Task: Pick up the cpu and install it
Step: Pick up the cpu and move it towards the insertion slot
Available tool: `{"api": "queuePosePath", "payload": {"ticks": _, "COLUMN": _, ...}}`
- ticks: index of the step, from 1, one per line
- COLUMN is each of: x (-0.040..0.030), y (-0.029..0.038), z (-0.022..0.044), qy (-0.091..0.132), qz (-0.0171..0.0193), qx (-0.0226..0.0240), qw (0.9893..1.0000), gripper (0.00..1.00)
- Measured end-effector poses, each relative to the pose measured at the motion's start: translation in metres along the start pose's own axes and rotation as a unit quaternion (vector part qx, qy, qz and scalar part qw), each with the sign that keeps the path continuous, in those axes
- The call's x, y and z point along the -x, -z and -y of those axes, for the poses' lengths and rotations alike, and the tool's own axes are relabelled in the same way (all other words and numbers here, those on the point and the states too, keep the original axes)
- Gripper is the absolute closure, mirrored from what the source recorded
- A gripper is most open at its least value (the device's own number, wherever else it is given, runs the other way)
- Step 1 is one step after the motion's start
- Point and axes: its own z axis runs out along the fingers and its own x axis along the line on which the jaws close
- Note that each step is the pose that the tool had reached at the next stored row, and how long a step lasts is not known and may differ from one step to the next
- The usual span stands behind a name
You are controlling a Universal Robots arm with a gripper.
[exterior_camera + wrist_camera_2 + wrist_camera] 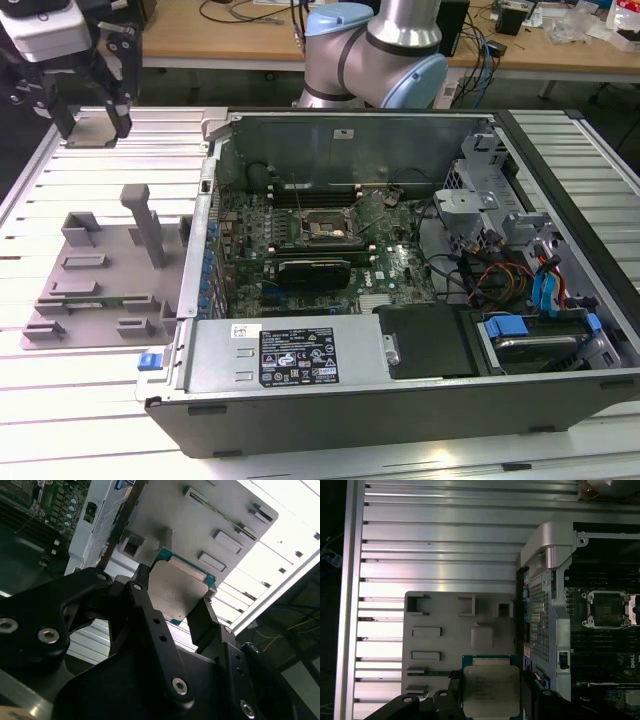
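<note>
The cpu (490, 690) hangs silver top plate up, clamped at two opposite edges by the gripper (491, 684), above the grey parts tray (435, 645) on the tabletop (440, 540), beside the open computer case (400, 380). The socket (607, 609) on the motherboard sits well apart, beyond the case wall. With so little edge held, the chip could probably tilt or slip. A skewed landing could damage the socket's contacts.

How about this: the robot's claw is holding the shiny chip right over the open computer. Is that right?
Not quite. The gripper does hold the cpu, but not over the open computer case. The first wrist view shows it beside the case, over the grey tray.
</note>
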Motion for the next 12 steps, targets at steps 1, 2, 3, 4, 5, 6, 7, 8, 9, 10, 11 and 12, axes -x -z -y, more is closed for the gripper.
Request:
{"api": "queuePosePath", "payload": {"ticks": 1, "x": 0.0034, "y": -0.0001, "z": 0.0001, "qy": 0.000, "qz": 0.0000, "qx": 0.0000, "qw": 1.0000, "gripper": 0.45}}
{"api": "queuePosePath", "payload": {"ticks": 2, "x": 0.0049, "y": -0.0001, "z": 0.0001, "qy": 0.000, "qz": 0.0000, "qx": 0.0000, "qw": 1.0000, "gripper": 0.45}}
{"api": "queuePosePath", "payload": {"ticks": 3, "x": 0.0060, "y": -0.0002, "z": 0.0001, "qy": 0.000, "qz": 0.0000, "qx": 0.0000, "qw": 1.0000, "gripper": 0.45}}
{"api": "queuePosePath", "payload": {"ticks": 4, "x": 0.0092, "y": -0.0003, "z": 0.0001, "qy": 0.000, "qz": 0.0000, "qx": 0.0000, "qw": 1.0000, "gripper": 0.45}}
{"api": "queuePosePath", "payload": {"ticks": 5, "x": 0.0120, "y": -0.0003, "z": 0.0002, "qy": 0.000, "qz": 0.0000, "qx": 0.0000, "qw": 1.0000, "gripper": 0.45}}
{"api": "queuePosePath", "payload": {"ticks": 6, "x": 0.0151, "y": -0.0004, "z": 0.0002, "qy": 0.000, "qz": 0.0000, "qx": 0.0000, "qw": 1.0000, "gripper": 0.45}}
{"api": "queuePosePath", "payload": {"ticks": 7, "x": 0.0178, "y": -0.0004, "z": 0.0003, "qy": 0.000, "qz": 0.0000, "qx": 0.0000, "qw": 1.0000, "gripper": 0.45}}
{"api": "queuePosePath", "payload": {"ticks": 8, "x": 0.0208, "y": -0.0005, "z": 0.0003, "qy": 0.000, "qz": 0.0000, "qx": 0.0000, "qw": 1.0000, "gripper": 0.45}}
{"api": "queuePosePath", "payload": {"ticks": 9, "x": 0.0236, "y": -0.0006, "z": 0.0004, "qy": 0.000, "qz": 0.0000, "qx": 0.0000, "qw": 1.0000, "gripper": 0.45}}
{"api": "queuePosePath", "payload": {"ticks": 10, "x": 0.0269, "y": -0.0007, "z": 0.0005, "qy": 0.000, "qz": 0.0000, "qx": 0.0000, "qw": 1.0000, "gripper": 0.45}}
{"api": "queuePosePath", "payload": {"ticks": 11, "x": 0.0286, "y": -0.0007, "z": 0.0005, "qy": 0.000, "qz": 0.0000, "qx": 0.0000, "qw": 1.0000, "gripper": 0.45}}
{"api": "queuePosePath", "payload": {"ticks": 12, "x": 0.0302, "y": -0.0007, "z": 0.0005, "qy": 0.000, "qz": 0.0000, "qx": 0.0000, "qw": 1.0000, "gripper": 0.45}}
